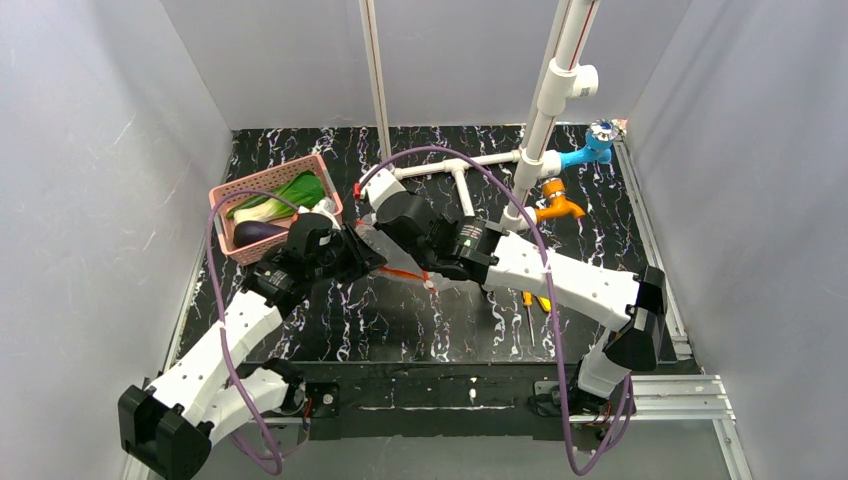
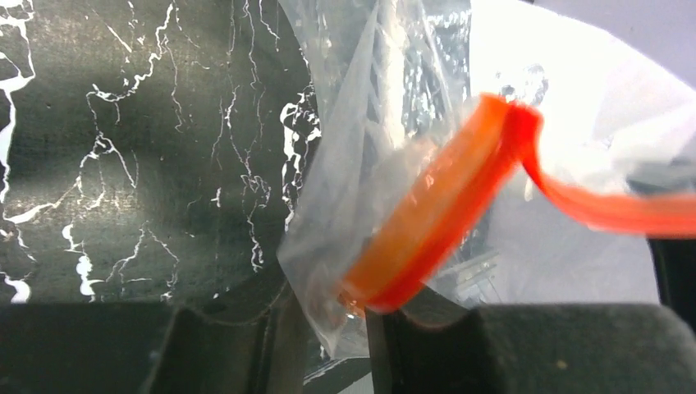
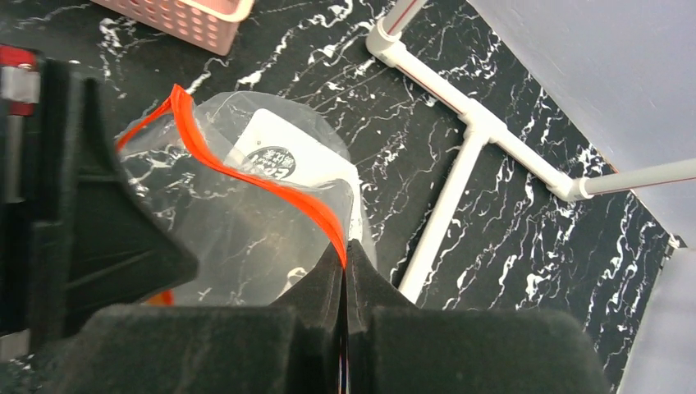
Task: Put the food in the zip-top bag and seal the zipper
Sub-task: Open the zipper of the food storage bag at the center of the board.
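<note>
The zip-top bag point(image 3: 246, 222) is clear and crinkly, with a printed label, and hangs between my two grippers above the black marbled table. Through it I see the label and the table. The red-orange zipper point(image 3: 246, 176) curves along its top edge. My right gripper point(image 3: 345, 250) is shut on one end of the zipper. The bag's other corner point(image 2: 328, 271) hangs in the gap of my left gripper point(image 2: 332, 318), whose jaws stand slightly apart. The zipper's end point(image 2: 427, 222) rests against the right finger. The food, a bok choy point(image 1: 290, 192) and an eggplant point(image 1: 258, 232), lies in the pink basket point(image 1: 265, 180).
A white pipe frame point(image 1: 460, 170) stands behind the bag, with a blue tap point(image 1: 598, 140) and an orange tap point(image 1: 558, 205) at the right. A yellow-handled tool point(image 1: 528, 300) lies under the right arm. Grey walls close in three sides.
</note>
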Robot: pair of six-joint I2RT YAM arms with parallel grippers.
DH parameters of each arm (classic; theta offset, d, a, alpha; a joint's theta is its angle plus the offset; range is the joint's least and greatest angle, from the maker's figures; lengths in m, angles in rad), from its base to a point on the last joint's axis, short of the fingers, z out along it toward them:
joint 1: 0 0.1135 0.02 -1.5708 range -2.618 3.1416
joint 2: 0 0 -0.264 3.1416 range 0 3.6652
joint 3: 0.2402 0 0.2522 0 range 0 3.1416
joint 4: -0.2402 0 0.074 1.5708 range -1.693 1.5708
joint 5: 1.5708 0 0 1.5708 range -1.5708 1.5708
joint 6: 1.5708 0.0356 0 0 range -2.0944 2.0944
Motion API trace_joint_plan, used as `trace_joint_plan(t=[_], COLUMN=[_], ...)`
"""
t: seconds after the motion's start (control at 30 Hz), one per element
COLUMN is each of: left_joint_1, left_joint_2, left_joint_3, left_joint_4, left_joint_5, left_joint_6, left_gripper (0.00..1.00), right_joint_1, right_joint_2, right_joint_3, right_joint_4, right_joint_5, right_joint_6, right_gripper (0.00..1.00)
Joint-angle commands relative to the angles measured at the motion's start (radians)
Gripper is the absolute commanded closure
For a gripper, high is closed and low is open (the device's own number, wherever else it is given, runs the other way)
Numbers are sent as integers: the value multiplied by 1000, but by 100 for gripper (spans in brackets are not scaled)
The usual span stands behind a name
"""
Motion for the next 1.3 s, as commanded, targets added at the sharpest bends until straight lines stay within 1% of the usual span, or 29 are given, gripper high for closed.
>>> trace_joint_plan(t=[0.0, 0.1, 0.2, 0.3, 0.47, 0.57, 0.8, 0.9, 1.0, 1.1, 1.2, 1.27], left_joint_1=[-1, -1, -1, -1, -1, -1, -1, -1, -1, -2, -1, -1], left_joint_2=[-18, -37, -41, -35, -63, -72, -46, -41, -42, -62, -97, -121], left_joint_3=[30, -5, -23, -20, -40, -48, -70, -76, -73, -85, -88, -96], left_joint_4=[11, 49, 85, 80, 89, 134, 123, 108, 75, 55, -12, -34], left_joint_5=[1, 10, 44, 74, 91, 116, 145, 133, 113, 103, 63, 37], left_joint_6=[-11, -31, -41, -36, -30, -33, -38, -21, 7, 25, 54, 59], left_gripper=[64, 50, 41, 31, 20, 18, 24, 29, 43, 59, 70, 75], right_joint_1=[17, 17, 17, 18, 17, 18, 15, 15, 11, -7, -36, -55], right_joint_2=[7, 10, 24, 28, 48, 66, 66, 59, 64, 64, 47, 21], right_joint_3=[53, 34, 38, 32, 40, 58, 74, 71, 83, 90, 79, 56], right_joint_4=[-22, -12, -22, -15, -14, -25, -6, 14, 17, 20, 24, 30], right_joint_5=[22, 0, 1, 8, -7, -13, 20, 21, 31, 51, 49, 32], right_joint_6=[44, 46, 46, 46, 46, 68, 57, 43, 18, -1, -7, -2], right_gripper=[99, 99, 99, 99, 99, 99, 99, 99, 99, 99, 99, 99])
